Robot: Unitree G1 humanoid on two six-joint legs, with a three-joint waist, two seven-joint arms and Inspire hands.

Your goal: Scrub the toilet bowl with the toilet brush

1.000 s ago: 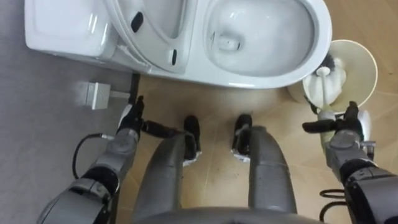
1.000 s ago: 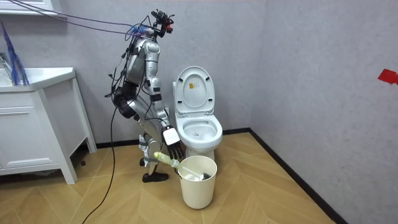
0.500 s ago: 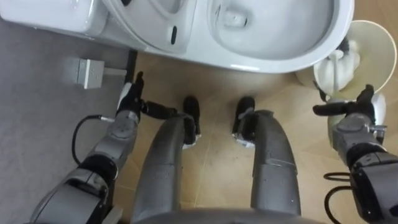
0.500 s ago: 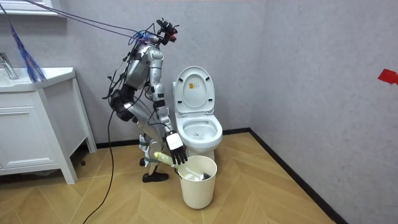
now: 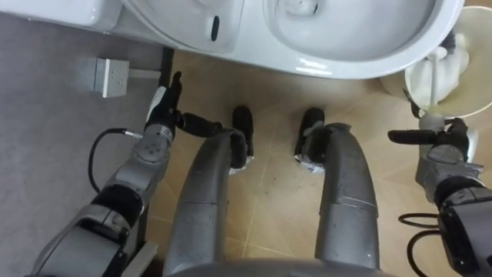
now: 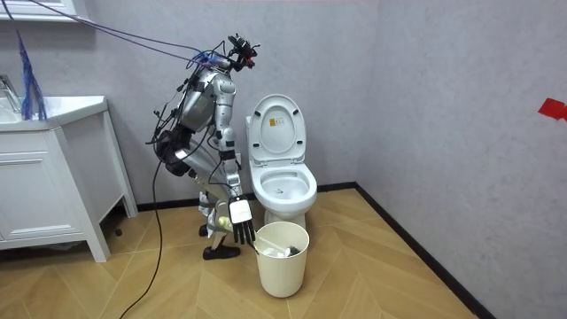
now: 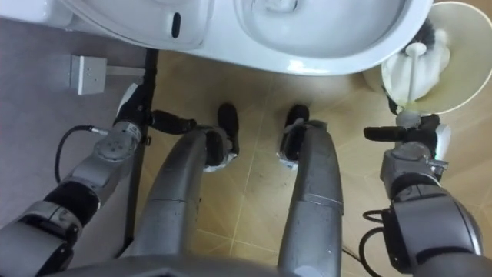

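Silver-grey rounded limbs, black joints, black cables at the forearms, black-fingered left hand point(image 5: 162, 109), right hand point(image 5: 440, 138) alike

Floor point(image 6: 381, 266): wood parquet laid in a herringbone pattern.
Toilet point(image 6: 299, 200): white, lid raised, base standing on the floor.
Bin point(image 6: 282, 270): white, round, open-topped, on the floor just beside the toilet's front.
Cabinet point(image 6: 44, 190): white, on legs, at the room view's left.

White toilet point(image 5: 346, 65), lid raised, brush point(image 7: 415, 55) leaning in bin point(image 7: 465, 54)
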